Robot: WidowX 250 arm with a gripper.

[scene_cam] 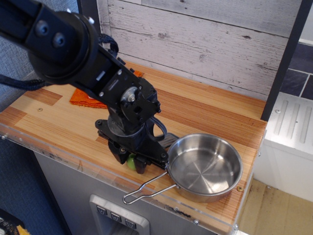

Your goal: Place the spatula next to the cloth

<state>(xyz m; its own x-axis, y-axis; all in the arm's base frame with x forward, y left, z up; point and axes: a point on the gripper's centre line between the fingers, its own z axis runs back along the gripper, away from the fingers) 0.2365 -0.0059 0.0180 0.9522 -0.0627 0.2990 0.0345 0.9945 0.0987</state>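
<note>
The spatula lies on the wooden counter just left of the steel pan. Only a bit of its lime-green handle (130, 161) shows between my fingers, and a sliver of its grey blade (169, 142) shows by the pan's rim. My gripper (130, 162) points down over the handle, its two black fingers closed against either side of it, near the counter's front edge. The orange cloth (82, 98) lies flat at the back left, mostly hidden behind my arm.
The steel pan (204, 167) sits at the front right, its thin wire handle (145, 188) reaching toward the counter's front edge (73, 164) just below my gripper. A white plank wall stands behind. A dark post (286, 58) bounds the right side.
</note>
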